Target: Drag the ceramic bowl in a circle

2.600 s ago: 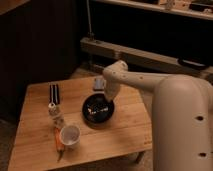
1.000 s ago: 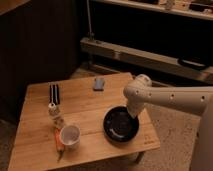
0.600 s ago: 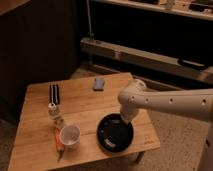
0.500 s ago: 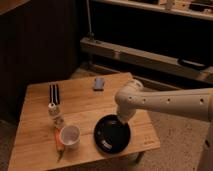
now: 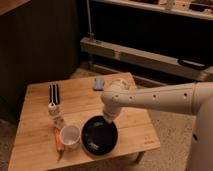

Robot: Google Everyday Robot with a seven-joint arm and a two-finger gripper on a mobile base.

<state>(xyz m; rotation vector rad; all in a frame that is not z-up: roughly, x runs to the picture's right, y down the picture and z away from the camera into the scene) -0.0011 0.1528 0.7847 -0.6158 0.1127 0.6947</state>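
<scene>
ceramic bowl (image 5: 100,136) front-centre on table (image 5: 31,102) | cup (image 5: 70,136) just left | gripper (image 5: 110,118) at bowl's rear rim

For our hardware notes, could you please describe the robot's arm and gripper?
The arm is off-white tubing with bulbous joints and small dark dots along its link. Its gripper, at the far rim of the ceramic bowl, is mostly hidden beneath the wrist.

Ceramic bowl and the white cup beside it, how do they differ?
The ceramic bowl is glossy black, the white cup pale. The bowl is wide and shallow, the cup narrower and deeper-looking. The gripper, shut, sits at the bowl's far rim, away from the cup. Both are round, open side up, on the wooden table.
</scene>
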